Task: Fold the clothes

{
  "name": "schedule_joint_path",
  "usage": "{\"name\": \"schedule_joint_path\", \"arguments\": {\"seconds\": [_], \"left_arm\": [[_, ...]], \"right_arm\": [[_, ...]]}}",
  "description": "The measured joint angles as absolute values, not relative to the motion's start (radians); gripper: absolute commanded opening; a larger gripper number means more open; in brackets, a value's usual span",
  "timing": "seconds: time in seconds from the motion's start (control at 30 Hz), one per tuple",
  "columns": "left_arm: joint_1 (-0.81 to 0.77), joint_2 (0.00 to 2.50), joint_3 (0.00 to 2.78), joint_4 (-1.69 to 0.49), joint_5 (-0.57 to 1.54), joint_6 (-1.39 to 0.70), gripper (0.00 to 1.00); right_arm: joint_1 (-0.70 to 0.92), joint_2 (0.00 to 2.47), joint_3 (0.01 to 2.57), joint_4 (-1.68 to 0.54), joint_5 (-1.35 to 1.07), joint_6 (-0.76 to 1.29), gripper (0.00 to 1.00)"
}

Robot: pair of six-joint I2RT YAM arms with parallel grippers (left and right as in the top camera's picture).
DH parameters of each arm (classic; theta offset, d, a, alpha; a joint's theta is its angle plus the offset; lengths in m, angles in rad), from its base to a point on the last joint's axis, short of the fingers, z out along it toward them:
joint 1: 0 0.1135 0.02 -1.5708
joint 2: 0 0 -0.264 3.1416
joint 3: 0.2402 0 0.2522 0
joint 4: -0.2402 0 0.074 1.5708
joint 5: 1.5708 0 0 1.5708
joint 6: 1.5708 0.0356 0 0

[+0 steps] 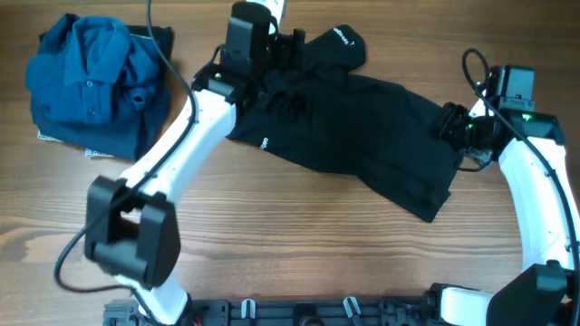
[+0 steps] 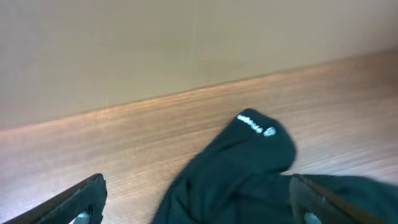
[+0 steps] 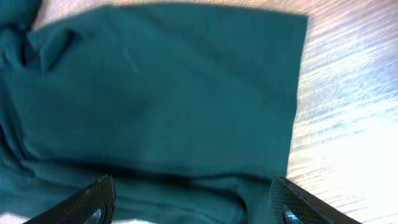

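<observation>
The black shirt (image 1: 362, 136) lies spread across the middle and back of the table, one sleeve with white lettering (image 1: 340, 38) pointing to the far edge. My left gripper (image 1: 272, 68) is open over the shirt's bunched upper left part; in the left wrist view its fingers (image 2: 199, 208) straddle the dark fabric (image 2: 236, 174) below the sleeve lettering (image 2: 255, 124). My right gripper (image 1: 456, 127) is open at the shirt's right edge; in the right wrist view its fingers (image 3: 193, 208) straddle the fabric (image 3: 155, 93) near a folded hem.
A blue collared button-up shirt (image 1: 95, 81) lies crumpled at the back left on some papers. The left arm (image 1: 172, 154) stretches diagonally across the table's left half. Bare wood table (image 1: 299, 244) lies in front of the shirt.
</observation>
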State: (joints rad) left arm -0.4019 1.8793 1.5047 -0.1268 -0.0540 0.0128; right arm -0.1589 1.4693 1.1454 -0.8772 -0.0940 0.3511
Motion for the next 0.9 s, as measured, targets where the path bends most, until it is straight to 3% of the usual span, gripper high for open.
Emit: {"name": "schedule_joint_path", "arguments": {"seconds": [0.33, 0.9], "left_arm": [[-0.392, 2.199, 1.641, -0.103, 0.015, 0.179, 0.95], [-0.397, 2.373, 1.670, -0.035, 0.067, 0.243, 0.93]], "right_arm": [[-0.159, 1.469, 1.145, -0.953, -0.124, 0.329, 0.81], [-0.159, 1.469, 1.145, -0.965, -0.131, 0.327, 0.81]]}}
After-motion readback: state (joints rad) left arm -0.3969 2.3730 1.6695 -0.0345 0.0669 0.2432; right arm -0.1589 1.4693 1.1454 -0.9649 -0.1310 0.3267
